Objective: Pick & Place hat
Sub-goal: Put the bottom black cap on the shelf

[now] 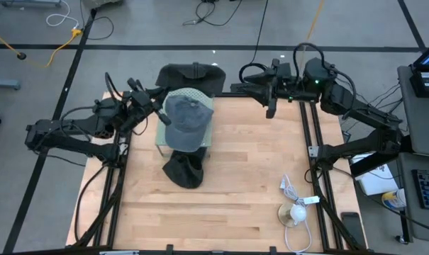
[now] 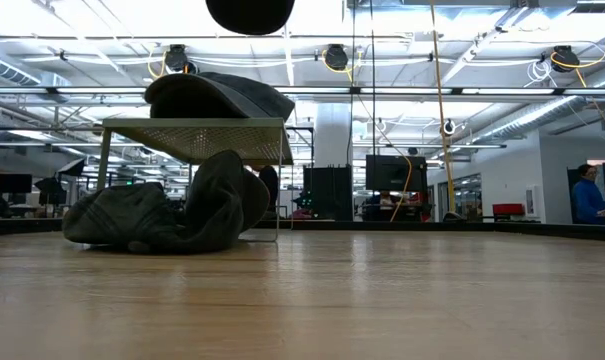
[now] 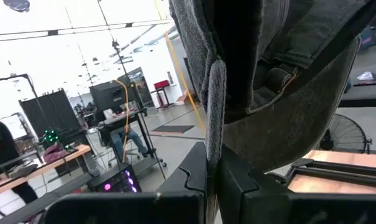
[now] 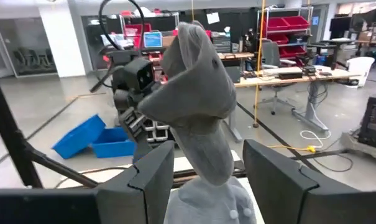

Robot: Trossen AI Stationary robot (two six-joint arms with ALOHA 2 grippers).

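A grey cap [image 1: 188, 119] lies on top of a pale mesh stand [image 1: 208, 142], well above the table in the low view [image 2: 217, 97]. A dark crumpled hat [image 1: 184, 170] lies on the table under and in front of the stand [image 2: 172, 215]. My left gripper [image 1: 159, 110] is at another dark hat's left side, shut on its edge. My right gripper [image 1: 271, 105] hangs open over the table's far right part, well clear of the cap; its wrist view looks between the spread fingers [image 4: 209, 168] at the held hat. My left gripper pinches the held hat's rim edge [image 3: 215, 112] on the hat's left side between its two fingers [image 3: 237, 180]. A thick stitched band of fabric runs up from between them. The fingers come roughly level from the table's left. The cap's crown rests on the stand's top.
Another dark hat [image 1: 193, 73] is held up in the air by my left gripper. A white cable with a round piece [image 1: 296, 209] lies near the right near corner, a dark phone [image 1: 350, 225] beside the right rail. Bare wood spreads over the middle and near left. A person [image 2: 585, 195] sits in the room beyond.
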